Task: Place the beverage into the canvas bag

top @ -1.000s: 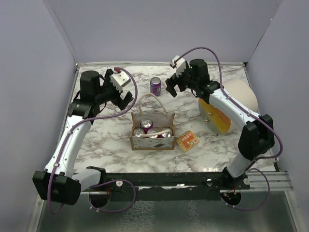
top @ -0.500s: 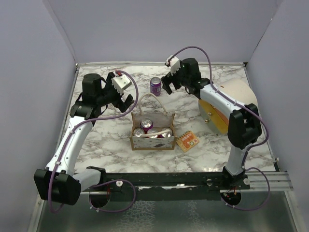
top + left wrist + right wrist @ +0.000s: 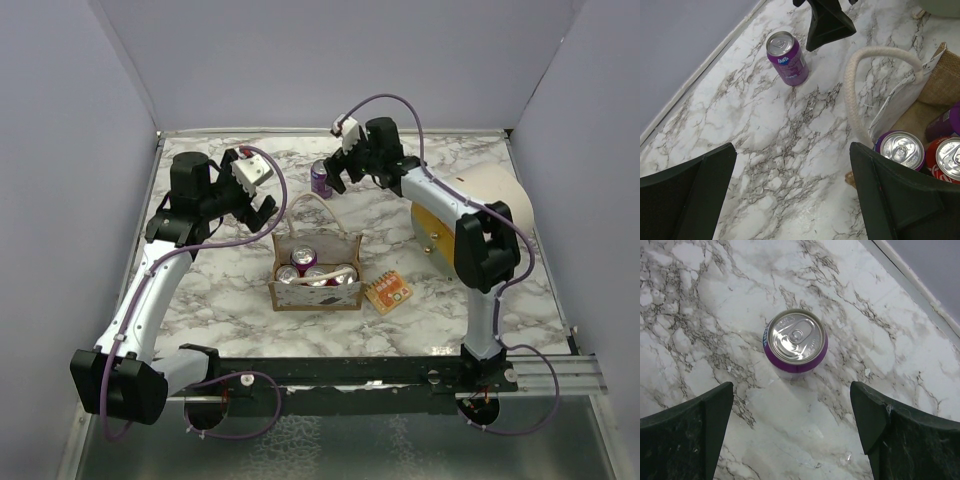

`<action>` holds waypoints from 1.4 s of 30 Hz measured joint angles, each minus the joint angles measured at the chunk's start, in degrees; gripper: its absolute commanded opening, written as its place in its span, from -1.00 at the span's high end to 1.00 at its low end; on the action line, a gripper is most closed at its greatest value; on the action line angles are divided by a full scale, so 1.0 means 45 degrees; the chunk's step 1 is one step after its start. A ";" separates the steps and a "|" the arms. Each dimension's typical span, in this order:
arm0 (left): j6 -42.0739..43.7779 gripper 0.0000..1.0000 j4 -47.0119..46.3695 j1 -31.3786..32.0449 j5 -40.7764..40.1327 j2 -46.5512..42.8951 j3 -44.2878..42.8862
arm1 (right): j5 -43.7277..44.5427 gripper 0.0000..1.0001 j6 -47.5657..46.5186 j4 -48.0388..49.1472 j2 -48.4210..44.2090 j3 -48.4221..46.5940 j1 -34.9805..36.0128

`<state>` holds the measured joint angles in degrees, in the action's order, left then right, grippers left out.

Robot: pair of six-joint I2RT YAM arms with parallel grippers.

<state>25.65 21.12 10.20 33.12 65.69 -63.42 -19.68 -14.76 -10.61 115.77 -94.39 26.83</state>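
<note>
A purple soda can point(image 3: 320, 178) stands upright on the marble table behind the canvas bag point(image 3: 314, 292). It shows from above in the right wrist view point(image 3: 795, 342) and in the left wrist view point(image 3: 787, 58). The tan bag with white rope handles point(image 3: 856, 95) holds several cans point(image 3: 318, 270). My right gripper point(image 3: 340, 175) is open and hovers just above and beside the purple can, jaws wide apart, empty. My left gripper point(image 3: 262, 208) is open and empty, hovering left of the bag's back handle.
A small orange snack packet point(image 3: 388, 291) lies right of the bag. A large beige round thing with an orange-yellow face point(image 3: 470, 215) sits at the right. Grey walls close in the table on three sides.
My right gripper has swung left across the back of the table and now hangs over the purple can. My left arm has barely moved.
</note>
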 measured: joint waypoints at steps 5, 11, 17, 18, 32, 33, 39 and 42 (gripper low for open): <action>0.0005 -0.99 -0.0024 0.0000 0.0000 0.0000 0.0000 | -0.0325 -1.00 0.0102 -0.0053 0.0724 -0.0792 0.0015; 0.0005 -0.99 -0.0024 0.0000 0.0000 0.0000 0.0000 | -0.0262 -1.00 0.0515 -0.0107 0.1603 -0.1515 0.0049; 0.0005 -0.98 -0.0024 0.0000 0.0005 0.0000 0.0000 | -0.0160 -0.99 0.0899 -0.0228 0.2506 -0.2375 0.0049; 0.0000 -0.99 -0.0024 0.0000 0.0005 0.0000 0.0000 | -0.0165 -0.99 0.0928 -0.0301 0.2667 -0.2579 0.0049; 0.0005 -0.99 -0.0034 0.0000 0.0121 0.0000 0.0049 | -0.0714 -0.55 0.1389 -0.1030 0.4143 -0.4571 0.0136; 0.0005 -0.99 -0.0034 0.0000 0.0131 0.0000 0.0049 | -0.0748 -0.50 0.1428 -0.1064 0.4172 -0.4605 0.0136; 0.0005 -0.98 -0.0039 0.0000 0.0219 0.0000 0.0049 | -0.0889 -0.16 0.1477 -0.1161 0.4303 -0.4634 0.0146; 0.0010 -0.99 -0.0039 0.0000 0.0238 0.0000 0.0049 | -0.0894 0.00 0.1462 -0.1166 0.4299 -0.4634 0.0151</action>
<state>25.69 20.95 10.20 34.20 65.69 -63.20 -23.70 -8.19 -15.86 135.11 -115.24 27.51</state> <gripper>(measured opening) 0.992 0.652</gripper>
